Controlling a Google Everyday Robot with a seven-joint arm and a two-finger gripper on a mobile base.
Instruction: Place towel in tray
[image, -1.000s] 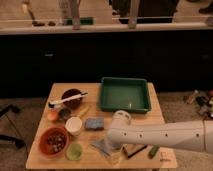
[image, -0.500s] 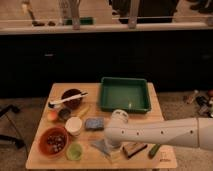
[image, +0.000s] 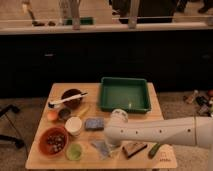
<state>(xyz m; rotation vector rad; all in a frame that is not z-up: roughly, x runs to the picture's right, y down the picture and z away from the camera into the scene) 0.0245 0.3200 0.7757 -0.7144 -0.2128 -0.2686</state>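
Over the last second the white arm (image: 160, 132) has shifted only slightly: its rounded end has crept a little further left and settled low over the front of the wooden table (image: 150, 117). The gripper (image: 113, 144) now sits tucked beneath that end, over the right-hand part of the towel (image: 101, 148). The towel itself has shifted a little. It lies close to where it lay before, near the table's front edge, between the small green cup (image: 74, 151) and the brown block (image: 134, 149), and just in front of the blue-grey sponge (image: 94, 123). This reads as the arm having finished its reach, with the pick-up just being attempted. Nothing has been lifted yet, and the carry to the tray (image: 125, 108) remains to be done. The arm's end hides the gripper, so I cannot tell whether it is released or already clenched on the cloth. The towel looks like a small, thin, grey-blue cloth, rumpled and lying nearly flat, with its right side hidden under the arm. It will probably sag and fold when raised. The dark green tray stands at the back of the table, well apart from the towel, and nothing can be made out inside it.
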